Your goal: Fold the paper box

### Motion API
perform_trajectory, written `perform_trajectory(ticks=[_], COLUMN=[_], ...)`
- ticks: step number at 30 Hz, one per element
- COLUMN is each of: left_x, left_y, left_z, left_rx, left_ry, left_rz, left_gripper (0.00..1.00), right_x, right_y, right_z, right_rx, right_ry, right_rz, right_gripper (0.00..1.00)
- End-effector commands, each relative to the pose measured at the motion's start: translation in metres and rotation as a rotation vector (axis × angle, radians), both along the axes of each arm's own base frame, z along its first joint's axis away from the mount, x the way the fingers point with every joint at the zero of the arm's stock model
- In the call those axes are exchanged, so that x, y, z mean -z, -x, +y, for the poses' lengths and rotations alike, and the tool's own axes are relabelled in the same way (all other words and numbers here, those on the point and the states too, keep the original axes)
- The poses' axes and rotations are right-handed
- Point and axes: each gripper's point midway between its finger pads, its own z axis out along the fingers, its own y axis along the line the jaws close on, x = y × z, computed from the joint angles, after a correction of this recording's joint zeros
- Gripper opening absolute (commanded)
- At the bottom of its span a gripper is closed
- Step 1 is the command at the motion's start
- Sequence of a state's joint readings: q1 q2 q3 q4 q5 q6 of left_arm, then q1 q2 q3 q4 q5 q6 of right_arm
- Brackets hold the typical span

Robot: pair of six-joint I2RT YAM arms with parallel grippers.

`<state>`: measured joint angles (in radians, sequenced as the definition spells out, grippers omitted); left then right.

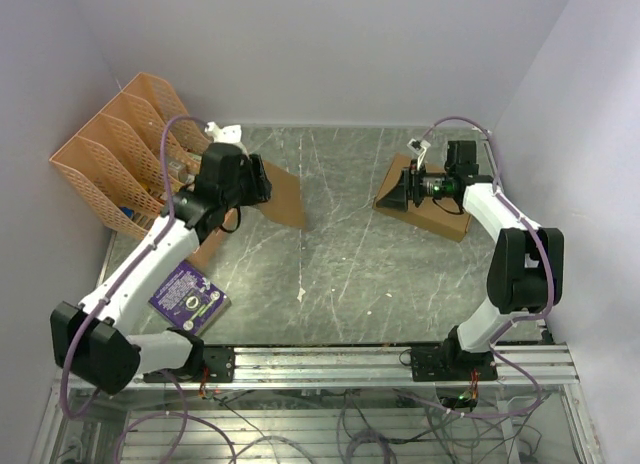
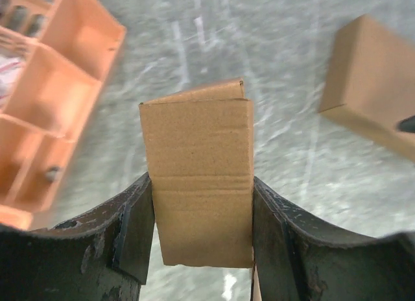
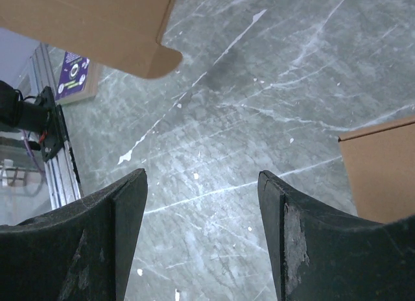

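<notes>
Grey marbled table, three things resting on it

You had the scratched table carrying an orange mesh file rack at the upper left of the frame, a purple printed card lying flat at the lower left, and a wide brown cardboard box at the upper right. Whether the paper box touched the top, you could not tell.

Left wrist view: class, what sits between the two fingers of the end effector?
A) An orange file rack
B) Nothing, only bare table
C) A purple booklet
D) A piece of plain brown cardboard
D: the paper box, plain brown cardboard with a fold crease, is pinched in the left end effector and touches it on both sides.
</notes>
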<state>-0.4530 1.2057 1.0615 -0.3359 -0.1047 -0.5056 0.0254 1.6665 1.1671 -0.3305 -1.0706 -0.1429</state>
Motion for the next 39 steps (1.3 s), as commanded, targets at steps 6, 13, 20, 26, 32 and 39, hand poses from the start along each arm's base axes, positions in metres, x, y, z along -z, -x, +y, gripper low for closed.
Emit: perform_trajectory(ticks=[6, 13, 20, 26, 32, 39], left_x=[-0.017, -0.002, 0.013, 0.051, 0.085, 0.108], left_y=[0.021, 0.020, 0.014, 0.020, 0.023, 0.038], left_z=[0.056, 0.017, -0.026, -0.067, -0.094, -0.125], left_rx=[0.011, 0.055, 0.058, 0.136, 0.186, 0.290], left_ry=[-0.680, -0.972, -1.142, -1.230, -1.234, -1.153], left_rz=[0.213, 0.270, 0.250, 0.251, 0.264, 0.279], left_gripper=[0.43, 0.43, 0.44, 0.45, 0.48, 0.79], right_x=[0.001, 0.006, 0.008, 0.009, 0.010, 0.009], right_y=[0.010, 0.011, 0.011, 0.011, 0.010, 0.009], right_z=[-0.003, -0.003, -0.007, -0.009, -0.013, -0.019], right_rx=[-0.016, -0.020, -0.015, -0.017, -0.010, -0.002], right_ry=[-0.017, -0.028, -0.038, -0.046, -0.048, -0.056], right_rz=[0.015, 0.038, 0.051, 0.060, 0.060, 0.062], right_gripper=[0.68, 0.69, 0.69, 0.69, 0.69, 0.69])
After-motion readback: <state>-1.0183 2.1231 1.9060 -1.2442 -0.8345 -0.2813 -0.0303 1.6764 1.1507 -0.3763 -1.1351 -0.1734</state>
